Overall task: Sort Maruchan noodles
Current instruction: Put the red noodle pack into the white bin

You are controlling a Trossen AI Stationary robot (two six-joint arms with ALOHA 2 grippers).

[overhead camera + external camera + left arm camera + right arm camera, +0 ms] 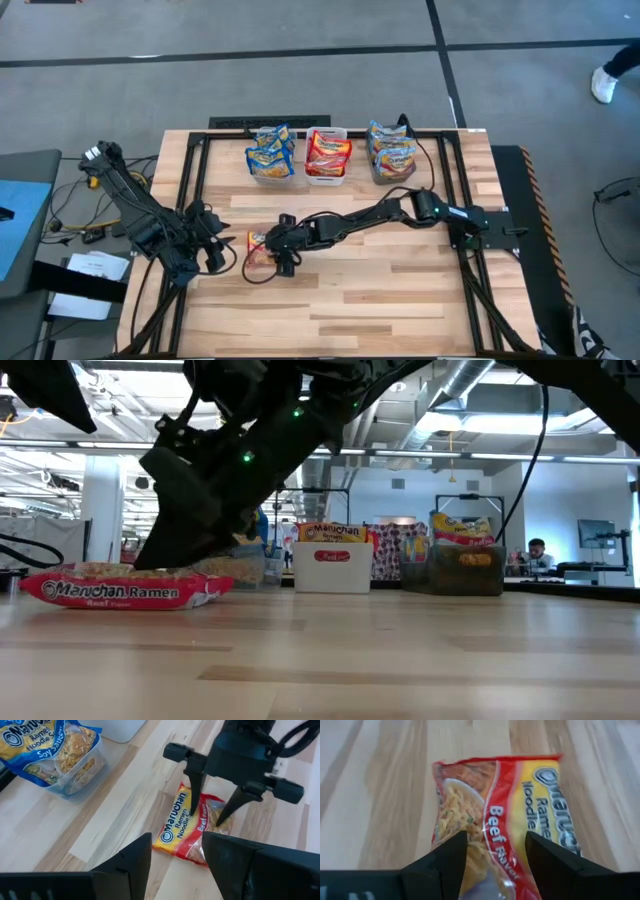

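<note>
One red-trimmed beef ramen packet [505, 825] lies flat, crinkly.

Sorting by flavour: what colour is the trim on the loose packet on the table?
Red, on the loose packet; the right wrist view shows it best.

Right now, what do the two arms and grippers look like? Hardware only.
Both arms are matte black, built of jointed segments with black cables looped alongside. The right gripper has a boxy black body, a crossbar with rounded ends and two thin tapering fingers. The left gripper shows broad, wedge-shaped black fingers. Small green lights glow on an arm in the low view.
</note>
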